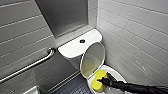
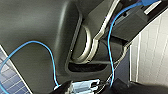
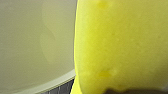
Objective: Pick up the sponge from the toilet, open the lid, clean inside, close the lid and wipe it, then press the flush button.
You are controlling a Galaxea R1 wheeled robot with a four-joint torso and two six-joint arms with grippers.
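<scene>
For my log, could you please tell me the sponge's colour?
The sponge is bright yellow, clearest in right wrist view.

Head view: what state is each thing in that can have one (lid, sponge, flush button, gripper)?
lid: raised, standing open and leaning back against the tank.
toilet: bowl uncovered.
sponge: held in the right gripper, down at the open bowl.
right gripper: shut on the sponge.
flush button: on the tank top, nothing touching it.

Right arm (image 1: 135, 87) reaches out low, fingers (image 1: 102, 80) clamped on the sponge (image 1: 96, 86).
</scene>
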